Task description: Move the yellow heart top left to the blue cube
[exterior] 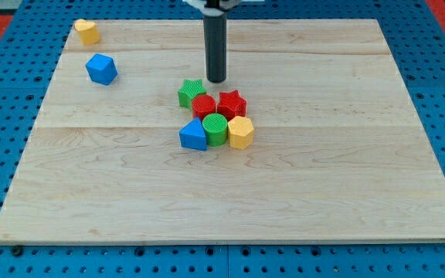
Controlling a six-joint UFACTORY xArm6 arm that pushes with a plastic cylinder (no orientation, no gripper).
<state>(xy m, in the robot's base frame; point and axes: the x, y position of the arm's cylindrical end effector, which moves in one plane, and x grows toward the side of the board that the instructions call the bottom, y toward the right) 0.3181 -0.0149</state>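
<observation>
Looking for the yellow heart (pixel 87 32), we find it above and just to the view's left of the blue cube (pixel 101 69), near it but apart, by the table's (pixel 346 177) top-left corner; we carry no hand, only a rod, and our tip (pixel 216 80) stands well to the cube's right, just above the green star (pixel 191 92) in the cluster; we judge the heart light, stiff and quick to slide or turn on smooth wood; there is nothing to grip, so we would press squarely on one flat side.
</observation>
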